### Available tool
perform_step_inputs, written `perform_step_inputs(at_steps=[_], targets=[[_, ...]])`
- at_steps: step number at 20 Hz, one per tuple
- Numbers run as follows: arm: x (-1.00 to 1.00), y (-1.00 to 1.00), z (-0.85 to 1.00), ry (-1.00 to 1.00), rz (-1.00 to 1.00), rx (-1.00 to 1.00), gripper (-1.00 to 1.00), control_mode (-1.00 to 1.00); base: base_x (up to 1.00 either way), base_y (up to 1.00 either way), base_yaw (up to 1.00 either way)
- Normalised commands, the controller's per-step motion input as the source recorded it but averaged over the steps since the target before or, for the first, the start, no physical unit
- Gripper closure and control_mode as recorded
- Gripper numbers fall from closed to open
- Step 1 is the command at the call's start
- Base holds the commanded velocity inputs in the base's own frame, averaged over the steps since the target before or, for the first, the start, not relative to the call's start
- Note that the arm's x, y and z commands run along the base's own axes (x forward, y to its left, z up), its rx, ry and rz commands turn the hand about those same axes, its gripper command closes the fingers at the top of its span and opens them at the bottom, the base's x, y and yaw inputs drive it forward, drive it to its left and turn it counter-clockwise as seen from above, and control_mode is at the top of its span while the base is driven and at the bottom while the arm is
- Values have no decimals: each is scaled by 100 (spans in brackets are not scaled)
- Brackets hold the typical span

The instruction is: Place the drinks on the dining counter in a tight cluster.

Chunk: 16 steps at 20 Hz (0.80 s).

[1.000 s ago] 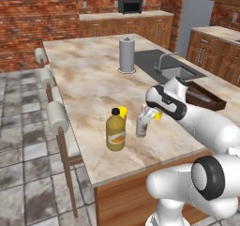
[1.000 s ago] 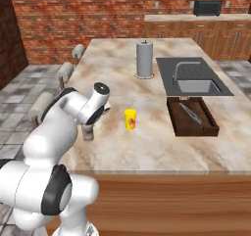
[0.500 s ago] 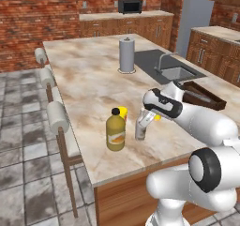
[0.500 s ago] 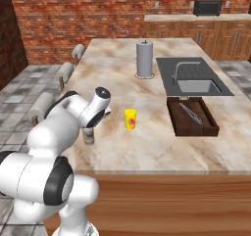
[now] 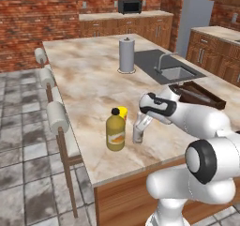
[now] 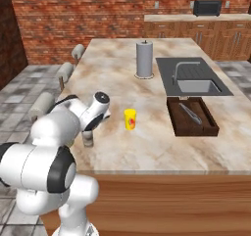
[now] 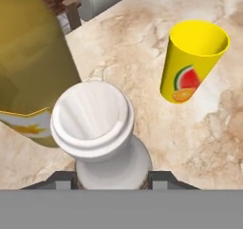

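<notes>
Gripper (image 5: 138, 126) apparently pinching the grey bottle (image 5: 137, 134); set it upright beside the juice bottle (image 5: 115, 131) without bumping.

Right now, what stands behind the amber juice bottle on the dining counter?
A yellow cup stands just behind the juice bottle; in the left base view the bottle covers its lower part.
</notes>
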Motion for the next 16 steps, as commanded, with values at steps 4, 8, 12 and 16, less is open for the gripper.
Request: perform_step_inputs(at_steps=[4,8,12,16], targets=[[19,0,-14,0,0,0,100,-100,0,0,0],[33,1,0,0,0,0,100,-100,0,0,0],[3,2,-1,0,0,0,100,-100,0,0,0],[0,4,-11,0,0,0,100,-100,0,0,0]])
